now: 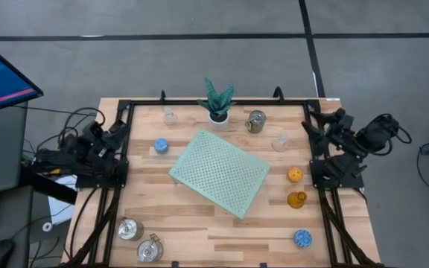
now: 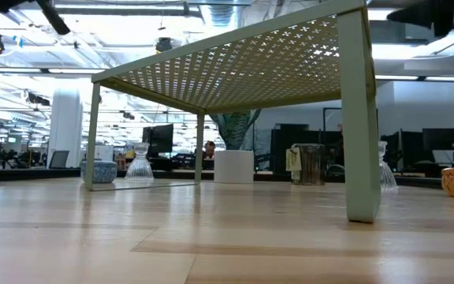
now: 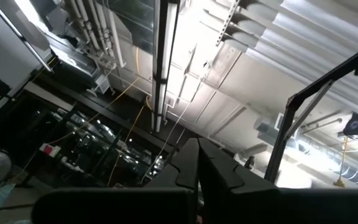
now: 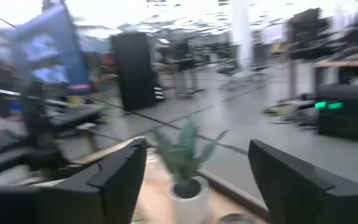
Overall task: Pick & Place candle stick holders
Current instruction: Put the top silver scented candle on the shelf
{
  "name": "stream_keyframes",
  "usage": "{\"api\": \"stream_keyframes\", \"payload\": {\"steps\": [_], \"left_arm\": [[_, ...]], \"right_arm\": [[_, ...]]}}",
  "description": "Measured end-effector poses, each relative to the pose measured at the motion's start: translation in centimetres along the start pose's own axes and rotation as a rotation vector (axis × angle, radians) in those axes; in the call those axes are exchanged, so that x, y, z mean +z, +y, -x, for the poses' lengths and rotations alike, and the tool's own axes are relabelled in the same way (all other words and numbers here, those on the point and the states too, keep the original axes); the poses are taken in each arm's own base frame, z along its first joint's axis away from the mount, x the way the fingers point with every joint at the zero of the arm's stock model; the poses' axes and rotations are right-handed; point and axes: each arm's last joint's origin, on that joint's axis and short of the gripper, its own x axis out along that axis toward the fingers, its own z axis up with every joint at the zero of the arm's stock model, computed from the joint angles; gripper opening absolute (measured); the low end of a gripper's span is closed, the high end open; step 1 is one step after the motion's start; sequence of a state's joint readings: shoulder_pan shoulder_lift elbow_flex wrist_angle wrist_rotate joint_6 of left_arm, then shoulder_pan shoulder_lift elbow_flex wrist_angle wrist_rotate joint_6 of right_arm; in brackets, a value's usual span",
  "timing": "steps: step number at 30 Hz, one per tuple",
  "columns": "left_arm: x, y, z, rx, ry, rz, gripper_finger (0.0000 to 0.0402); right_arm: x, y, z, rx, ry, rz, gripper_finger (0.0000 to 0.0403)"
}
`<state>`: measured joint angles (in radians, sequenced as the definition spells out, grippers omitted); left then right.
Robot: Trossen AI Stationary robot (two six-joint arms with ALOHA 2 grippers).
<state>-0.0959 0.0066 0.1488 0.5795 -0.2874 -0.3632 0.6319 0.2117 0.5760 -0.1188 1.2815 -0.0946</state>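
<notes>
The candle stick holders stand on the wooden table around the pale green mat (image 1: 220, 173). Two clear glass ones (image 1: 170, 115) (image 1: 280, 141) and a silver one (image 1: 255, 120) stand near the far edge. A blue one (image 1: 160, 146) is at the left. An orange one (image 1: 295, 174), an amber one (image 1: 297, 199) and a blue one (image 1: 302, 238) are at the right. Two silver ones (image 1: 130, 229) (image 1: 150, 249) are at the near left. My left gripper (image 3: 197, 177) is shut and empty at the table's left edge, pointing up. My right gripper (image 4: 197, 180) is open and empty at the right edge.
A green-leaved plant in a white pot (image 1: 218, 106) stands at the far middle, and it also shows in the right wrist view (image 4: 185, 168). The mat stands on thin legs (image 2: 361, 118) above the table. Black frame rails (image 1: 118, 179) run along the table's left and right sides.
</notes>
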Motion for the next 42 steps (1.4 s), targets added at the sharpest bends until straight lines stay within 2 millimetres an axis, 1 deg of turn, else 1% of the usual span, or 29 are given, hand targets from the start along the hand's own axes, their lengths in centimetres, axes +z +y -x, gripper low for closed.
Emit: {"api": "stream_keyframes", "payload": {"steps": [7,11,13,16,21,26,30,33,37,40,42], "left_arm": [[-0.3,0.1,0.0,-0.001,0.028,-0.007,0.0008],[-0.3,0.1,-0.1,0.002,0.028,-0.030,0.0015],[-0.3,0.1,-0.1,0.022,0.019,-0.056,0.0022],[-0.1,0.2,-0.1,0.065,-0.006,-0.049,0.0030],[-0.1,0.2,-0.1,0.065,-0.008,-0.044,0.0033],[-0.1,0.2,-0.1,0.066,-0.005,-0.043,0.0031],[-0.2,0.2,-0.1,0.066,-0.004,-0.043,0.0031],[-0.1,0.2,-0.1,0.066,-0.004,-0.043,0.0030],[-0.2,0.2,-0.1,0.066,-0.004,-0.043,0.0030],[-0.1,0.2,-0.1,0.066,-0.004,-0.043,0.0030],[-0.2,0.2,-0.1,0.066,-0.004,-0.043,0.0030]], "right_arm": [[4.5,1.5,-0.7,-0.094,0.013,0.164,0.0320],[6.6,2.5,-1.3,-0.178,0.023,0.231,0.0353],[7.4,3.0,-1.8,-0.246,0.033,0.259,0.0371],[8.4,3.7,-2.7,-0.318,0.034,0.270,0.0390],[9.6,4.9,-4.5,-0.378,0.029,0.303,0.0397],[9.8,5.8,-6.9,-0.398,0.027,0.323,0.0390],[9.2,6.1,-9.2,-0.332,0.072,0.300,0.0384],[7.8,5.9,-11.5,-0.256,0.213,0.260,0.0383],[5.3,5.1,-14.7,-0.180,0.487,0.236,0.0383],[4.1,4.6,-16.7,-0.152,0.631,0.204,0.0383],[3.5,4.2,-17.7,-0.170,0.709,0.194,0.0383]]}}
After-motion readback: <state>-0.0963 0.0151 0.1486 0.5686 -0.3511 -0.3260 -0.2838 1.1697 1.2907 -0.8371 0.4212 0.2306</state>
